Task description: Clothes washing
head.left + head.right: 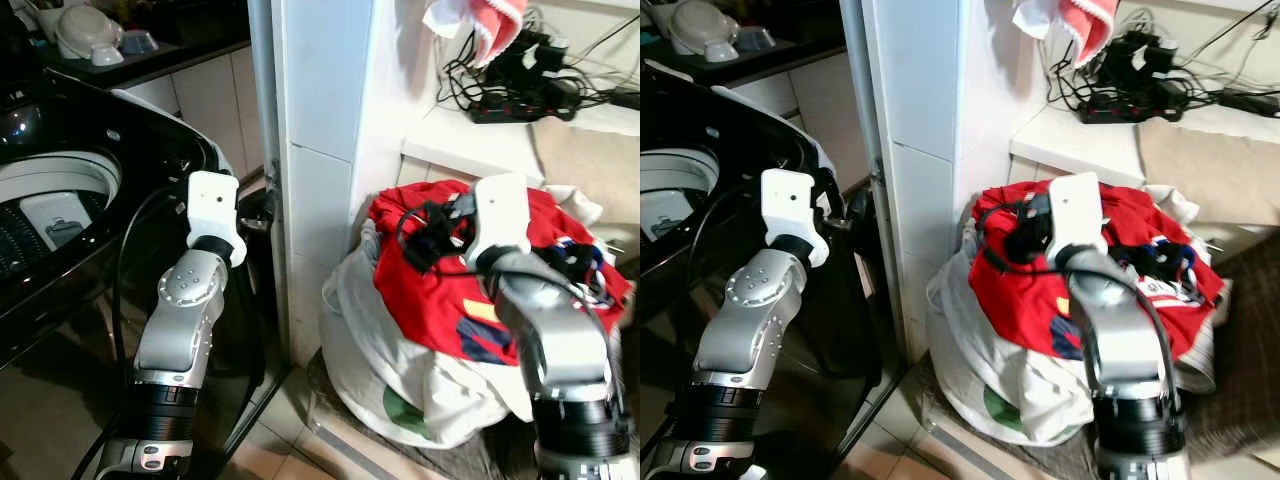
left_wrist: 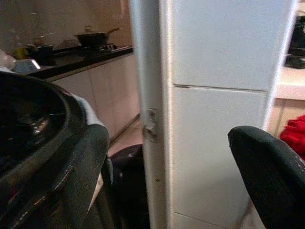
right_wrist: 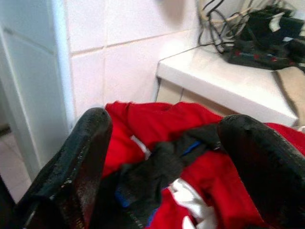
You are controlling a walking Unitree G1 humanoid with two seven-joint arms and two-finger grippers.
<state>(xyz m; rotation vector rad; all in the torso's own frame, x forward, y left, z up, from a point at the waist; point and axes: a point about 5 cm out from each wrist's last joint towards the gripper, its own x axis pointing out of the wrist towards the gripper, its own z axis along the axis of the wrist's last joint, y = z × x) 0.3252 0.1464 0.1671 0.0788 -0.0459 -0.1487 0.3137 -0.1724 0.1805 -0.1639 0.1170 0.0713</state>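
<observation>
A pile of laundry sits in a white sack (image 1: 370, 350) on the floor to the right of a white pillar, with a red shirt (image 1: 430, 290) on top. My right gripper (image 3: 167, 124) is down on the pile and open. Its fingers (image 3: 90, 143) straddle a black garment with blue trim (image 3: 157, 167) that lies on the red shirt. On the left stands a black top-loading washing machine, its lid up and its tub rim (image 1: 60, 165) showing. My left gripper (image 2: 169, 138) is raised beside the machine's right edge, facing the pillar, open and holding nothing.
The white tiled pillar (image 1: 320, 150) stands between the machine and the pile. A shelf behind the pile carries a power strip with tangled cables (image 1: 520, 100) and a beige cloth (image 1: 590, 160). A red-and-white cloth (image 1: 475, 20) hangs above. Bowls (image 1: 90, 35) sit on the far counter.
</observation>
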